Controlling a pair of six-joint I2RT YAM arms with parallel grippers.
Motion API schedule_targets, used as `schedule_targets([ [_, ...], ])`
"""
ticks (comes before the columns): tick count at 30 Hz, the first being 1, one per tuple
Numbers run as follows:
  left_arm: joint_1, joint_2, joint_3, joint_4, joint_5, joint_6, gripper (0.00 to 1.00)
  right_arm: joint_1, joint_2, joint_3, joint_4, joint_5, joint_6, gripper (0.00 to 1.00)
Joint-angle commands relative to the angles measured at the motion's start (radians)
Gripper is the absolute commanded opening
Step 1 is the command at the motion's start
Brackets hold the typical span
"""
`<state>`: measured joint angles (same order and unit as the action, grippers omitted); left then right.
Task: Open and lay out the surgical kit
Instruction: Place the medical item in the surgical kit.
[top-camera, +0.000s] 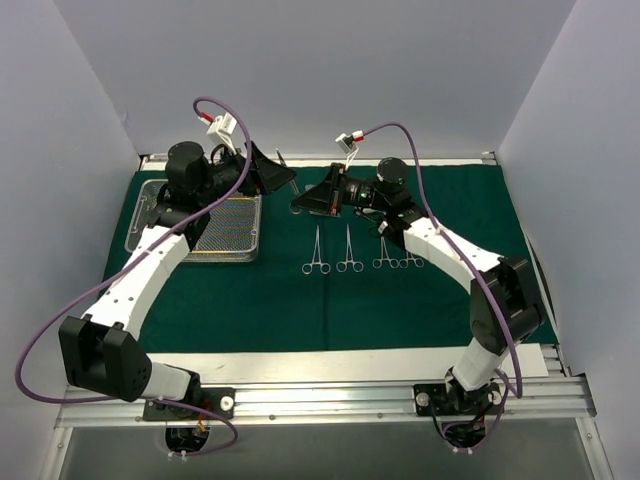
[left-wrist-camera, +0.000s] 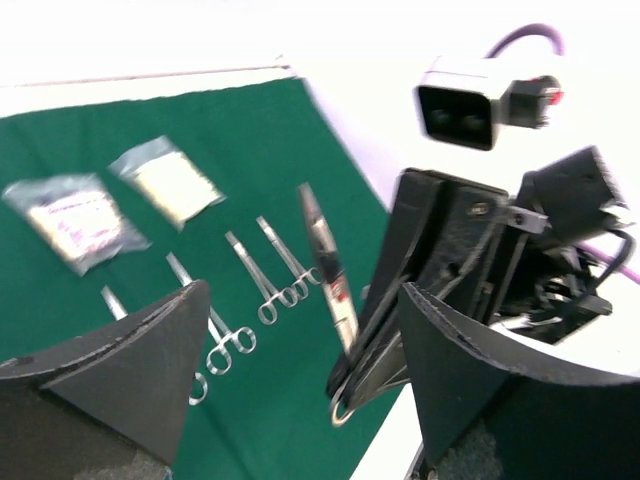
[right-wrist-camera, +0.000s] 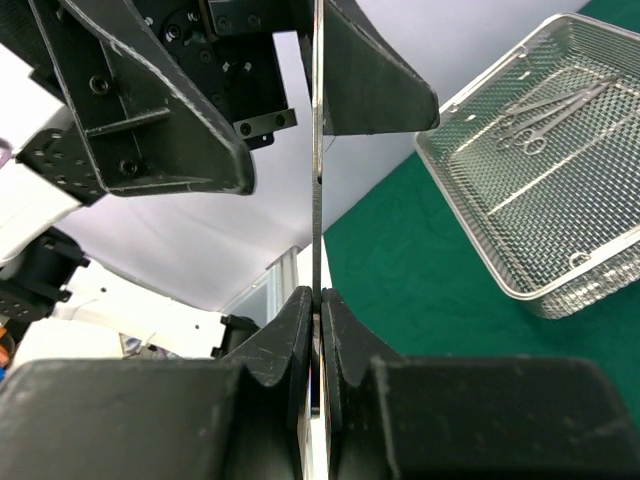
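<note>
Evidently my right gripper (right-wrist-camera: 318, 300) is pinched shut on the steel clamp (right-wrist-camera: 318, 190), whose far end stands between the wide-spread fingers of my left gripper (top-camera: 280, 175), so the right alone carries it; the mesh tray (right-wrist-camera: 560, 295) lies beyond the left gripper.

My fingers (right-wrist-camera: 285, 335) are scuffed matt black plastic, the cloth (top-camera: 400, 300) matt green fabric, tray (right-wrist-camera: 470, 215) and clamps (top-camera: 347, 250) shiny steel, pouches (left-wrist-camera: 72, 222) glossy film.

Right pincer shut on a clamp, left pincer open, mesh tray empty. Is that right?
No. The mesh tray is not empty: the right wrist view shows clamps lying in it. The rest holds: right pincer shut on a clamp, left pincer open.
</note>
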<state>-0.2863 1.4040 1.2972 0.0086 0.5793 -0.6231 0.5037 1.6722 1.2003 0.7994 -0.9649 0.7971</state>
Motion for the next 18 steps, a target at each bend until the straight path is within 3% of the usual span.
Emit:
schedule_targets([
  [1, 0.003, 0.001, -0.015, 0.194, 0.094, -0.044, 0.83, 0.001, -0.052, 0.004, 0.113, -0.057, 0.027, 0.00],
  [5, 0.001, 0.015, -0.026, 0.231, 0.116, -0.072, 0.66, 0.001, -0.051, 0.002, 0.115, -0.060, 0.027, 0.00],
  [9, 0.001, 0.016, -0.044, 0.252, 0.119, -0.093, 0.37, 0.001, -0.049, 0.002, 0.115, -0.061, 0.028, 0.00],
  [13, 0.001, 0.012, -0.055, 0.257, 0.116, -0.095, 0.16, -0.001, -0.049, -0.001, 0.110, -0.061, 0.022, 0.00],
  [16, 0.001, 0.010, -0.059, 0.258, 0.108, -0.098, 0.04, -0.002, -0.055, 0.001, 0.084, -0.051, -0.008, 0.07],
  [18, 0.001, 0.006, -0.061, 0.254, 0.099, -0.098, 0.02, -0.005, -0.068, 0.010, 0.012, -0.040, -0.048, 0.18],
])
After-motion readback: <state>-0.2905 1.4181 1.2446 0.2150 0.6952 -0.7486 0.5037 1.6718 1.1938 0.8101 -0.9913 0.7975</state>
